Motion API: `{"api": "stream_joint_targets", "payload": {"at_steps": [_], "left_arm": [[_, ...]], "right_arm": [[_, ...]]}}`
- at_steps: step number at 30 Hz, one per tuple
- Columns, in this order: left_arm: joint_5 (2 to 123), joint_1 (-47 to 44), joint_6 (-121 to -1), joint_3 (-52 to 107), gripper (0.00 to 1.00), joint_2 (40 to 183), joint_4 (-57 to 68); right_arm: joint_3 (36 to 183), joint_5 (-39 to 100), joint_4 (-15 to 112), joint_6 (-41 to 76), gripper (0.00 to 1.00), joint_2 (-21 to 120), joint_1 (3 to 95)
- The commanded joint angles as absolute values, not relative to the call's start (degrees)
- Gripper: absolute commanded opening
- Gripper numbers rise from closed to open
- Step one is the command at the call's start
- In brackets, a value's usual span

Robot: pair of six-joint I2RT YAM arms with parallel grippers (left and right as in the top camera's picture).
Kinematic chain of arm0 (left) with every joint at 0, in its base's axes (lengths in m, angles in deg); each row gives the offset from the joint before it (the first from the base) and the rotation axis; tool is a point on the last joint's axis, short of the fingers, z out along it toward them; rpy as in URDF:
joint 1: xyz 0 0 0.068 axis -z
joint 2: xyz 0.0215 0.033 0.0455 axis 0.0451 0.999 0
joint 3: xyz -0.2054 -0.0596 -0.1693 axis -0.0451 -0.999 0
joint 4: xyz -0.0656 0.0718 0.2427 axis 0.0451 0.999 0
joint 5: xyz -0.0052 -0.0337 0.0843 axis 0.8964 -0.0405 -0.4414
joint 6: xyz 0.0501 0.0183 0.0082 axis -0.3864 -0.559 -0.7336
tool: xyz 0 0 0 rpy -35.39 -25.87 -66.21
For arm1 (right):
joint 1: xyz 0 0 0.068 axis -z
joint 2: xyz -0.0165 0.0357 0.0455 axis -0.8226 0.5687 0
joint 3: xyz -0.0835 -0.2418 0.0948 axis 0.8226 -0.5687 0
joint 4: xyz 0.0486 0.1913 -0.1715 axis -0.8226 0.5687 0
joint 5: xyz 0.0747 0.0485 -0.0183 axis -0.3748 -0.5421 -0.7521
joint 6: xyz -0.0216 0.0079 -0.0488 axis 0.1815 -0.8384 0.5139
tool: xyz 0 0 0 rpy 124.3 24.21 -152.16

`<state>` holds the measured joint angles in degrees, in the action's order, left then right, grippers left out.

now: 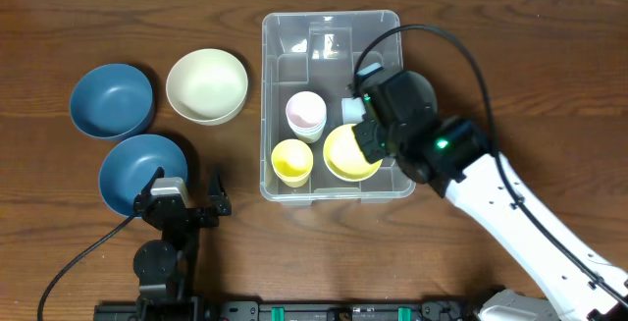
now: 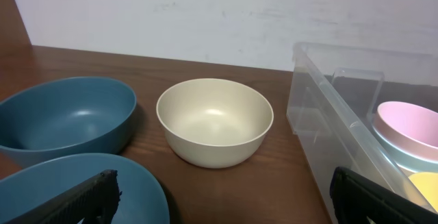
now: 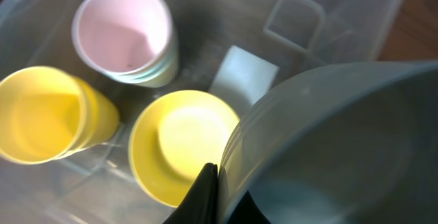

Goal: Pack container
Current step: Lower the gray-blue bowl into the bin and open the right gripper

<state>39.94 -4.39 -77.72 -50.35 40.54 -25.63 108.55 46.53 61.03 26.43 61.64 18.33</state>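
1. Currently the right gripper [image 3: 211, 183] sits low centre in the right wrist view. Its jaws are nearly closed, pinching the rim of a grey bowl [image 3: 342, 148] that fills the lower right of the frame.
2. Just under the grip is a yellow bowl [image 3: 178, 142]. A white label [image 3: 243, 73] shows on the floor above it, a pink cup [image 3: 123, 29] stacked on paler cups sits upper left, and a yellow cup [image 3: 41, 114] is at the left edge.
3. All of these sit in the container [image 1: 267, 95], centre of the overhead view. The grey bowl hangs over its right-hand side.
4. The left gripper [image 2: 224, 183] is spread wide and holds nothing, well above the table [image 2: 137, 66]. A cream bowl [image 2: 214, 121] and two blue bowls [image 2: 65, 118] are still outside the container.
5. Risks, as I judge them:
   - A one-sided rim pinch may let the bowl swing or slip.
   - The bowl overlaps the container's right wall from above, so it could catch the rim on the way down.
   - Set down off-centre, it may ride up on the yellow bowl or nudge the cup stack.
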Motion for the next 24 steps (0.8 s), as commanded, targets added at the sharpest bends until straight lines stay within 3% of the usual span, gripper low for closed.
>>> {"api": "stream_joint_targets", "payload": {"at_steps": [1,16,18,19,20,24], "left_arm": [[40.6,-4.2,-78.5,-51.9,0.98,40.5,-24.9],[40.6,-4.2,-78.5,-51.9,0.98,40.5,-24.9],[40.6,-4.2,-78.5,-51.9,0.98,40.5,-24.9],[40.6,-4.2,-78.5,-51.9,0.98,40.5,-24.9],[40.6,-4.2,-78.5,-51.9,0.98,40.5,-24.9],[40.6,-4.2,-78.5,-51.9,0.98,40.5,-24.9]], "right_arm": [[109.5,47.7,60.2,27.2,0.03,64.2,15.9],[109.5,48.0,59.9,28.1,0.04,73.0,9.2],[109.5,48.0,59.9,28.1,0.15,73.0,9.2],[109.5,48.0,60.0,28.1,0.31,73.0,9.2],[109.5,48.0,60.0,28.1,0.37,73.0,9.2],[109.5,48.5,60.6,28.1,0.42,73.0,9.2]]}}
